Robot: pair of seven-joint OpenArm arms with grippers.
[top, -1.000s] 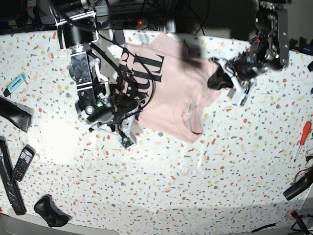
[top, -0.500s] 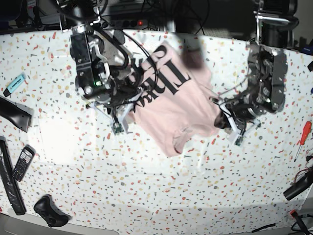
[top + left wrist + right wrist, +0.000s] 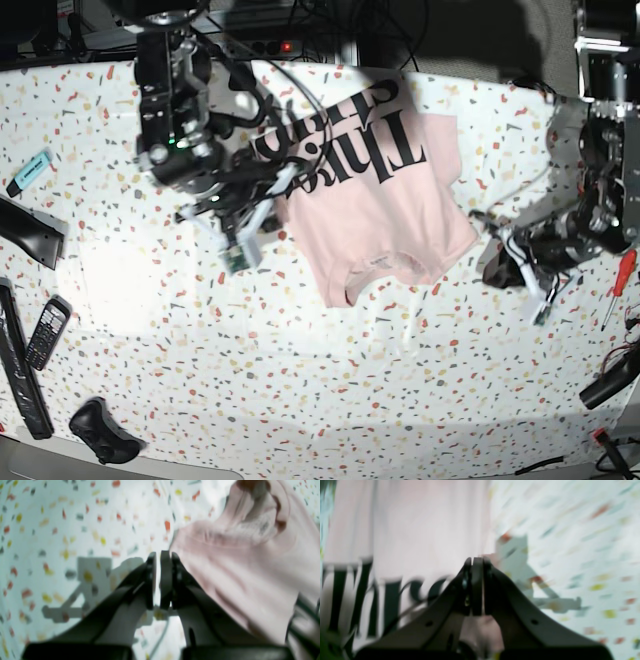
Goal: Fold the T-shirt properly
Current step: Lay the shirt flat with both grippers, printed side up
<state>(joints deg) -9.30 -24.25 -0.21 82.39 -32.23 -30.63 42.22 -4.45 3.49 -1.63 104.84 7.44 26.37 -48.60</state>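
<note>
The pale pink T-shirt (image 3: 385, 215) lies spread at the table's back centre with its black lettering (image 3: 335, 140) facing up and its neck opening (image 3: 365, 270) towards the front. My right gripper (image 3: 272, 195) sits at the shirt's left edge. The right wrist view shows this gripper (image 3: 475, 558) shut, with pink cloth (image 3: 482, 628) bunched between the finger bases. My left gripper (image 3: 492, 268) is just off the shirt's right corner. In the left wrist view the left gripper (image 3: 158, 552) is all but closed with a bare slit, and the T-shirt (image 3: 245, 575) lies against its outer side.
A teal marker (image 3: 30, 170), a black bar (image 3: 22, 365), a phone (image 3: 45, 335) and a black controller (image 3: 100, 432) lie along the left edge. A red screwdriver (image 3: 620, 285) and cables (image 3: 610, 385) sit at the right edge. A power strip (image 3: 270, 45) runs behind the shirt.
The shirt was swung round and laid out wider, lettering now up. My left arm swept forward and right, ending just off the shirt's corner. My right arm moved back with the left edge.
</note>
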